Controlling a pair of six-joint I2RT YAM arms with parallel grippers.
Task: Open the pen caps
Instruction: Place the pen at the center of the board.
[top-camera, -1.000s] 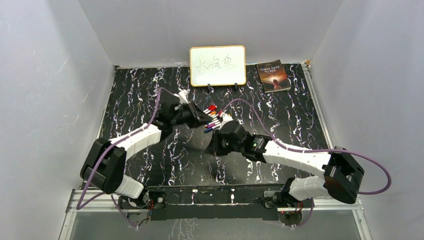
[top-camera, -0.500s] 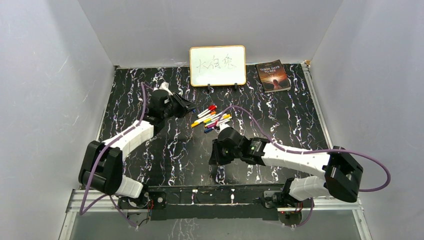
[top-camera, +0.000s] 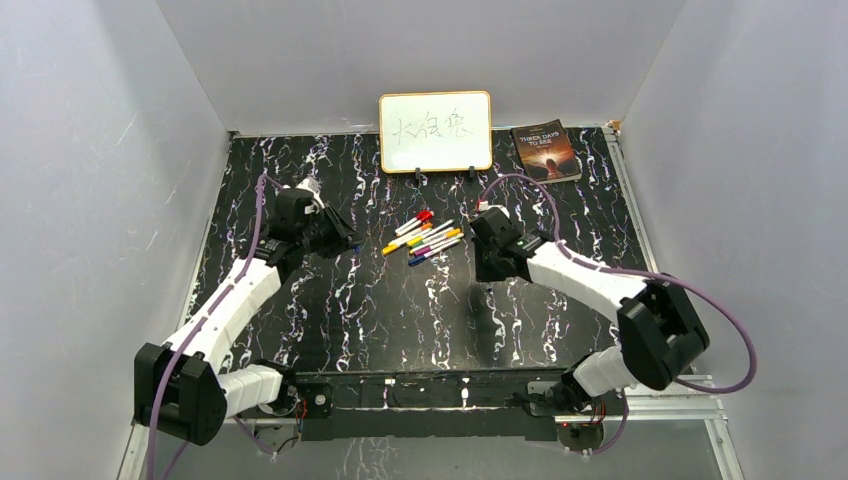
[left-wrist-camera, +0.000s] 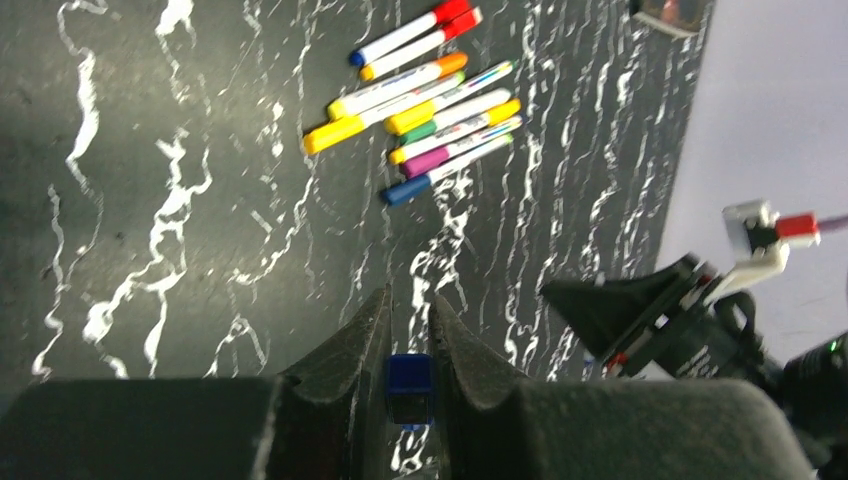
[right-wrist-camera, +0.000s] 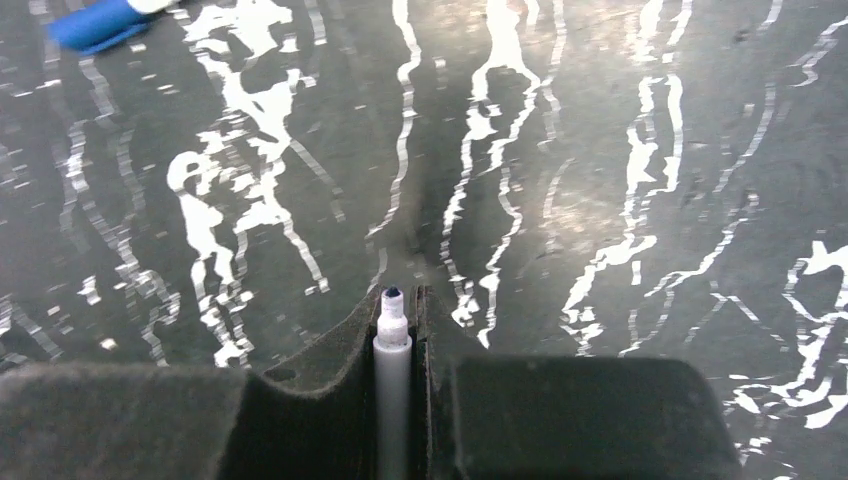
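My left gripper (left-wrist-camera: 408, 300) is shut on a small blue pen cap (left-wrist-camera: 410, 388), pinched deep between the fingers. In the top view this gripper (top-camera: 345, 243) hangs left of the pens (top-camera: 425, 236). My right gripper (right-wrist-camera: 400, 295) is shut on a white pen barrel (right-wrist-camera: 392, 400) whose bare dark tip pokes out past the fingertips. It sits (top-camera: 483, 270) just right of the pile. Several capped pens (left-wrist-camera: 430, 100) lie side by side on the black marbled table, with red, orange, yellow, purple and blue caps. One blue cap (right-wrist-camera: 100, 22) shows in the right wrist view's top left corner.
A small whiteboard (top-camera: 435, 131) stands at the back of the table, and a book (top-camera: 546, 151) lies to its right. Grey walls close in on the left, right and back. The right arm (left-wrist-camera: 660, 310) shows in the left wrist view.
The two grippers were together at the pens. They have since drawn apart: the left went left with the blue cap, the right went right and back with the uncapped barrel.
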